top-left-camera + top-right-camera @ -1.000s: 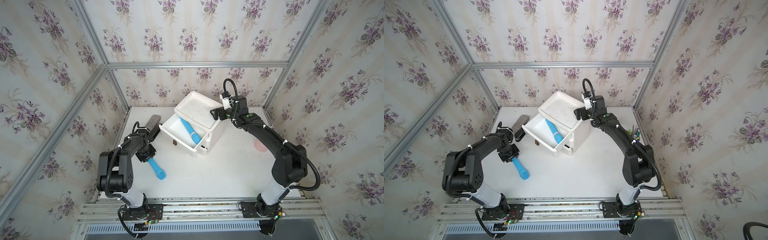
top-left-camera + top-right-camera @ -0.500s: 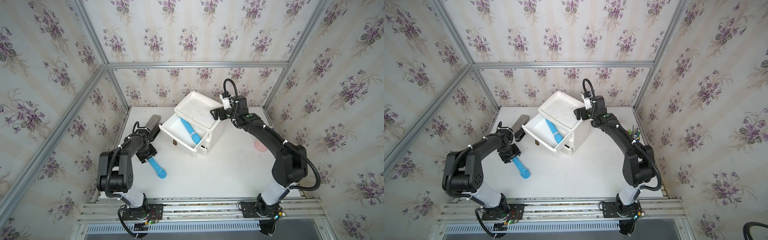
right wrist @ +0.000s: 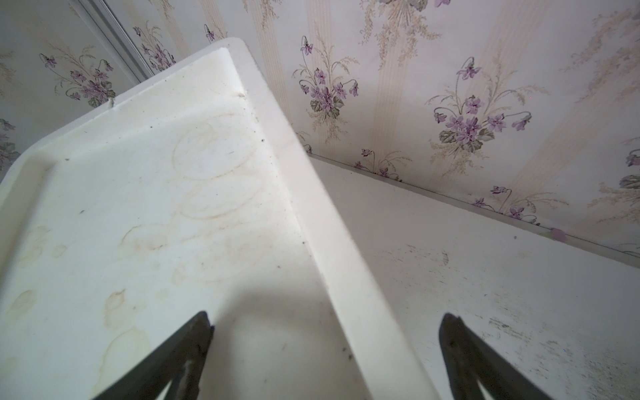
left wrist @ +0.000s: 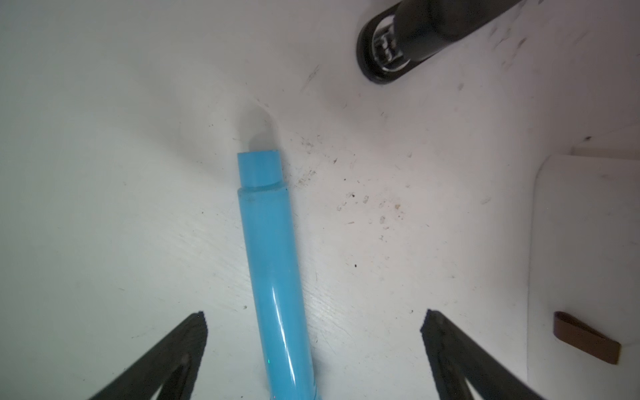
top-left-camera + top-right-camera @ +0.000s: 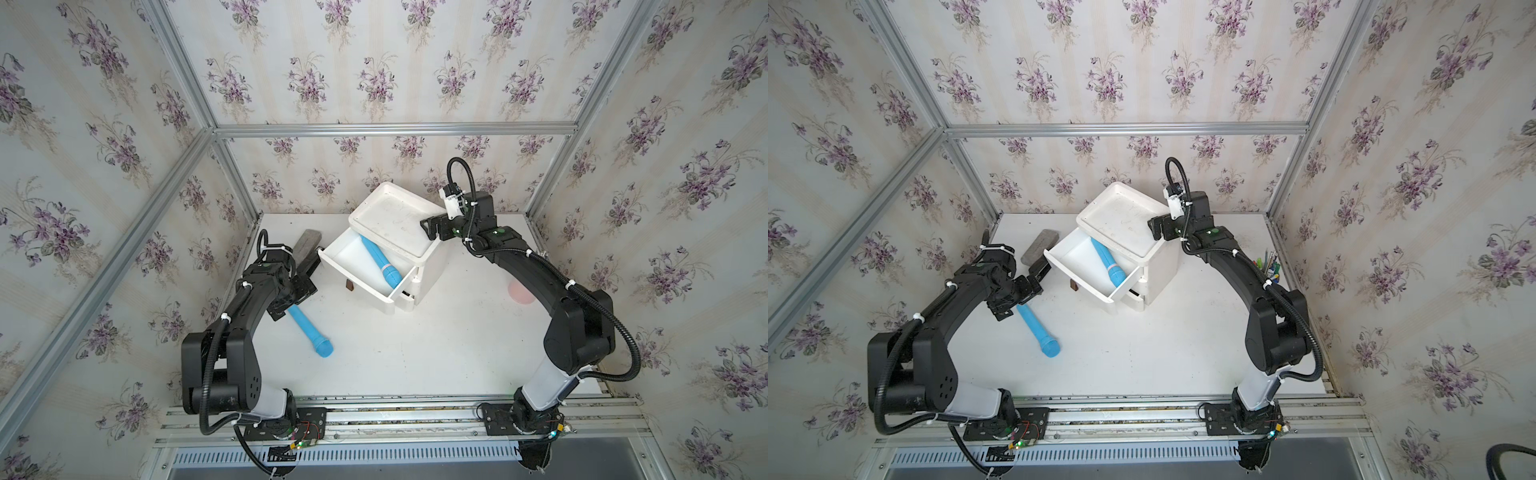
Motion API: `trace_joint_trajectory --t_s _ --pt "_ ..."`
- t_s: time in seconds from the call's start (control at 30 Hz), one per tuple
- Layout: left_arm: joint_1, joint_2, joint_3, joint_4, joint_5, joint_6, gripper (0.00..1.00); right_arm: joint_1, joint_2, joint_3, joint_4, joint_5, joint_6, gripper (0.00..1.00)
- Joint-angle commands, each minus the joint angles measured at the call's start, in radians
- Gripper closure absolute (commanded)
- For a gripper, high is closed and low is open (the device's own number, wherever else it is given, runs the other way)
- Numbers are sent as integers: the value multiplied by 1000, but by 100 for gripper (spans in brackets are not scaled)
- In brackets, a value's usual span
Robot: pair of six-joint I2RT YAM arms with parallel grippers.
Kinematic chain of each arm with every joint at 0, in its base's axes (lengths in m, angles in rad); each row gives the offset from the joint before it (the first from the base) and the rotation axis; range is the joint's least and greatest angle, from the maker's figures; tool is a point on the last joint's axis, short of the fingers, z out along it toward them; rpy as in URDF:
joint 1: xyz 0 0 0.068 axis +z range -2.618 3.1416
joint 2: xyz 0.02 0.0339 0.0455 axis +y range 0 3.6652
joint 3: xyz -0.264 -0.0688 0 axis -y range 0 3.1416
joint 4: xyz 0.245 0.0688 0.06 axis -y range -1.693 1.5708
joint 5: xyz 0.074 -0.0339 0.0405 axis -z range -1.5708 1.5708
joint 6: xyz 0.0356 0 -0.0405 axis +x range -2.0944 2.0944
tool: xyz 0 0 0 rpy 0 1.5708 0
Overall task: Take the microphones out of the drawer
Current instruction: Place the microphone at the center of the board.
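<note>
White drawer (image 5: 349,253) holds a sky-blue microphone (image 5: 381,262); beside the drawer, a second blue microphone (image 5: 309,330) on white table (image 5: 415,353); wallpaper (image 5: 374,62) shows purple flowers, cream stripes.

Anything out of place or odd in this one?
A blue microphone lies on the table under the open jaws of the left gripper, yet a second blue microphone lies in the open drawer. The drawer unit sits skewed to the table edges, its top ring-stained.

I note a grey block (image 5: 308,246) lying flat at the far left of the white desk (image 5: 415,353). A small brown pull tab sticks out from the drawer front. A pink disc (image 5: 518,291) lies to the right, and pens (image 5: 1268,262) stand at the right edge.
</note>
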Motion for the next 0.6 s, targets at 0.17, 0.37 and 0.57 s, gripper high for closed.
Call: trace_joint_trajectory --t_s 0.17,0.37,0.57 --pt "2 -138 145 -162 -111 78 1 0 20 -25 -167 39 -68 0" --pt "3 -178 292 -206 -19 121 1 0 15 -27 -167 36 -70 0" --pt "-4 -147 405 -210 230 165 1 0 3 -44 -164 41 -76 0"
